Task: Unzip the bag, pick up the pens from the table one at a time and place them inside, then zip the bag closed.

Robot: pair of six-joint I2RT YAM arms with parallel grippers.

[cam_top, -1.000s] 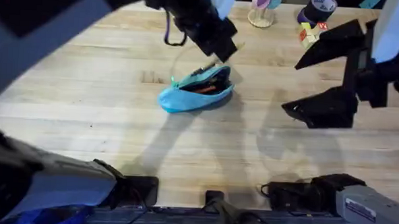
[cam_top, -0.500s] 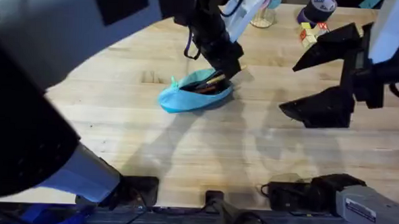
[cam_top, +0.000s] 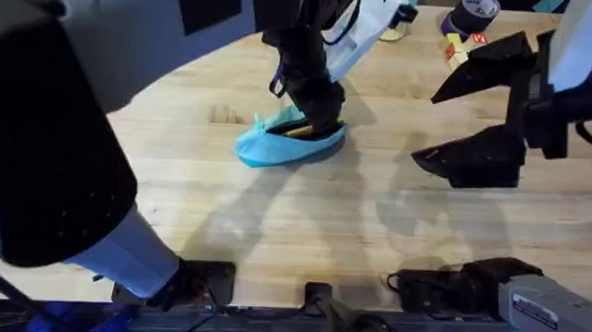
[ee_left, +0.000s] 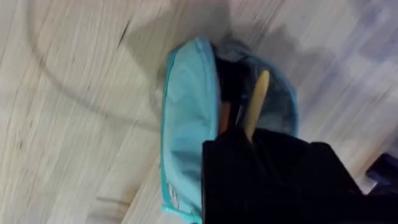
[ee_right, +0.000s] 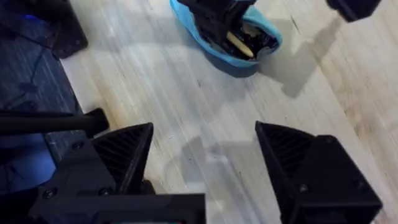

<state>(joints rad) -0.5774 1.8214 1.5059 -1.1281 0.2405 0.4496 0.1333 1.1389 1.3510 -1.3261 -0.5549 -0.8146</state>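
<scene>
The light-blue bag [cam_top: 277,145] lies unzipped on the table [cam_top: 175,191], its dark lining showing. My left gripper [cam_top: 316,112] hangs in the bag's open mouth, shut on the yellowish-tan pen [ee_left: 256,102], whose free end points down into the bag [ee_left: 186,124]. An orange pen [ee_left: 225,117] lies inside beside it. In the right wrist view the tan pen [ee_right: 239,45] sticks out below the left gripper [ee_right: 217,22] into the bag [ee_right: 261,38]. My right gripper [cam_top: 433,129] hovers well to the right of the bag, open and holding nothing, its fingers [ee_right: 118,155] wide apart.
At the table's back edge stand a clear cup [cam_top: 387,25], a dark-blue tape roll [cam_top: 473,9] and a small yellow-and-red block [cam_top: 456,51]. The left arm's grey links cover much of the left side of the overhead view. Bare wood lies in front of the bag.
My left gripper has come down and toward the bag's mouth, carrying the tan pen into the opening. The right arm has stayed put.
</scene>
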